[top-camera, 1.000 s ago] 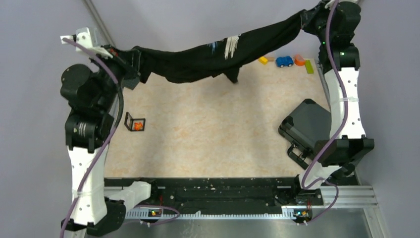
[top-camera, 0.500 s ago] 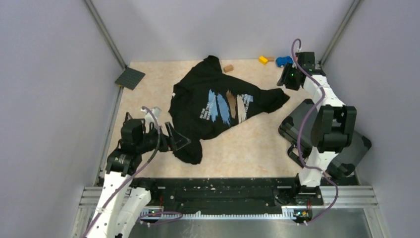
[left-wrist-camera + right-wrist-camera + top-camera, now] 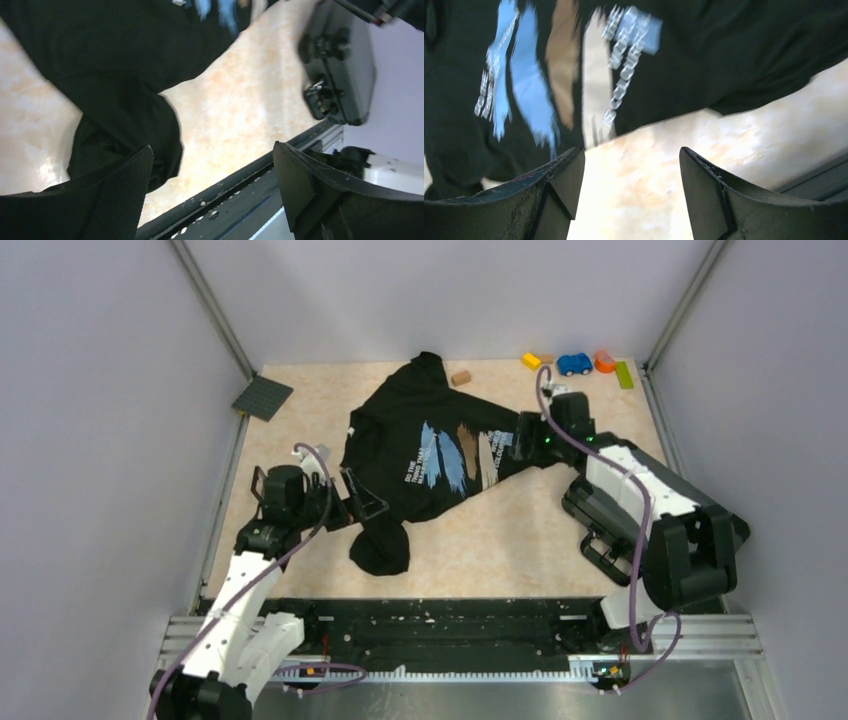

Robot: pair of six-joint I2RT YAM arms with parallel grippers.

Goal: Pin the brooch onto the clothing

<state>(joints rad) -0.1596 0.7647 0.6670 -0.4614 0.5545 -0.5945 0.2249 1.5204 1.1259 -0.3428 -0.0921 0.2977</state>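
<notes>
T-shirt (image 3: 420, 430): black cloth, matt, soft and creased; chest print in flat blue, brown and white, without shine.
Bench (image 3: 500, 530): smooth beige marbled sheet with a faint sheen.
Hard case (image 3: 345, 75): dark grey smooth shell with a dull sheen; latches black.
Left fingers (image 3: 100, 210): black, matt, inner pad finely cross-hatched.
Right fingers (image 3: 559, 195): black, matt, edges scuffed.
Arm shells (image 3: 640, 485): white plastic, smooth, slightly glossy; joints black and matt.
Front rail (image 3: 720, 630): bare ribbed metal, silvery.

At 8 o'clock the black two-finger left gripper (image 3: 362, 506) points toward 3 o'clock, jaws wide; the right gripper (image 3: 527, 432), at 2 o'clock, points toward 9, jaws parted.
</notes>
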